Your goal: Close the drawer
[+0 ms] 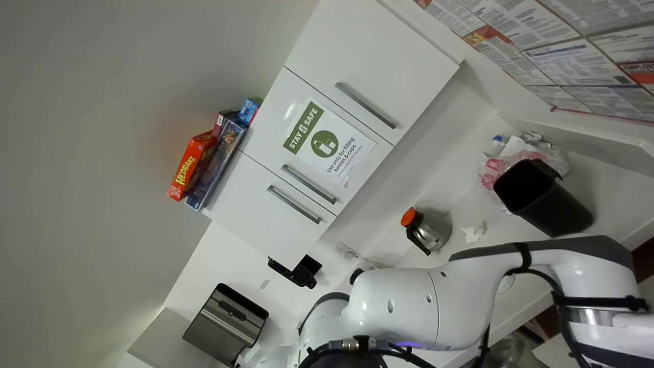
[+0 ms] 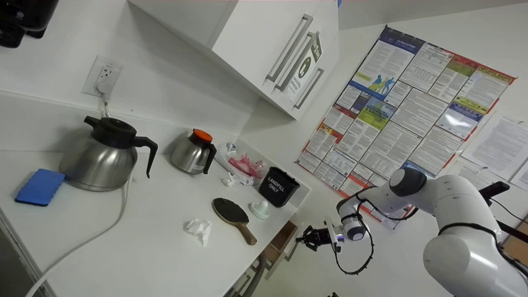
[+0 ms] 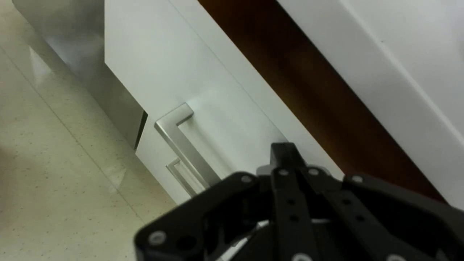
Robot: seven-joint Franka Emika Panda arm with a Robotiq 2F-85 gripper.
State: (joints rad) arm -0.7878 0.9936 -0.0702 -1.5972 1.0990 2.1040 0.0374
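The drawer (image 3: 232,108) has a white front with a grey bar handle (image 3: 188,145). It stands open in the wrist view, with its brown inside showing between the front and the white counter edge. In an exterior view the open drawer (image 2: 284,237) juts out below the counter's far end. My gripper (image 3: 284,154) is shut and empty, its fingertips together over the upper part of the drawer front, beside the handle. I cannot tell whether they touch it. In an exterior view the gripper (image 2: 300,239) is at the drawer front's outer side.
A lower handle (image 3: 179,177) shows beneath the drawer, and a grey metal bin-like surface (image 3: 83,54) stands beside it. On the counter (image 2: 144,255) are a table tennis paddle (image 2: 231,211), a black landfill bin (image 2: 278,187), metal jugs (image 2: 101,161) and crumpled paper (image 2: 199,229).
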